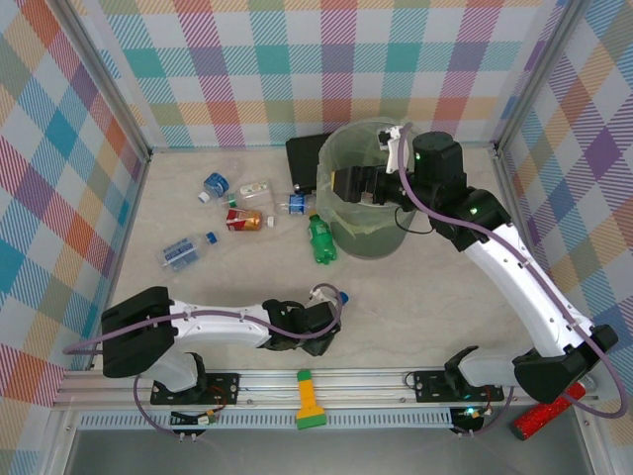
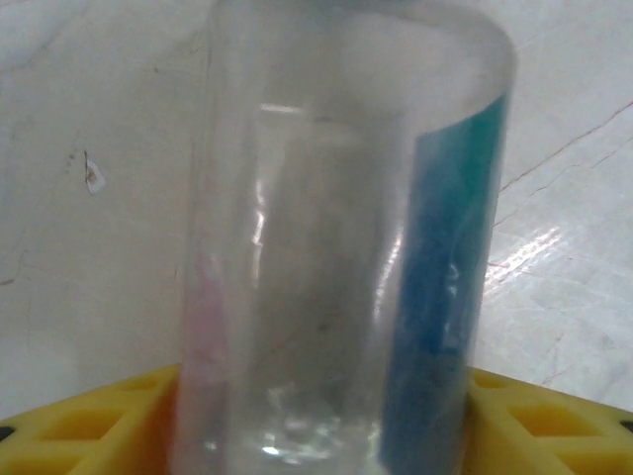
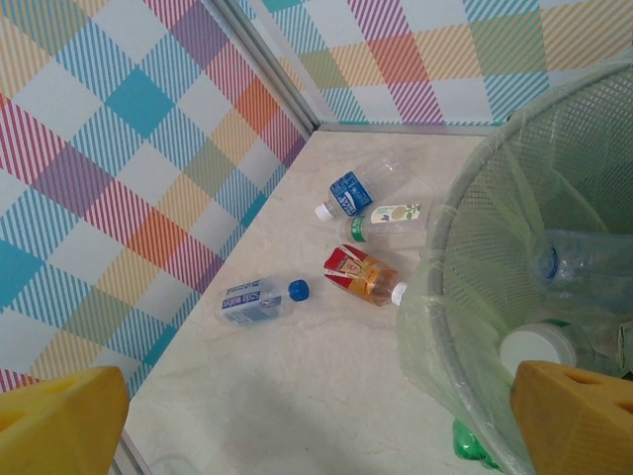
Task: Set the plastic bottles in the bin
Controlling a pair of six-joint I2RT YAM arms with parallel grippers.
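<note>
Clear plastic bottle with a blue label is lying at near centre on the table, between the left gripper jaws; I cannot tell whether they are pinching it. Right gripper is hovering wide open over the far bin; other bottles are lying left of it.

The bin stands right of centre, far back on the desk, with a flat slab behind its left side and bottles inside. A lone bottle lies just beside its left base. A bottle cluster lies further left, with an outlying bottle left of that and nearer me. The nearest bottle sits between my left jaws by the near edge — my right jaws hang over the bin's left rim.
</note>
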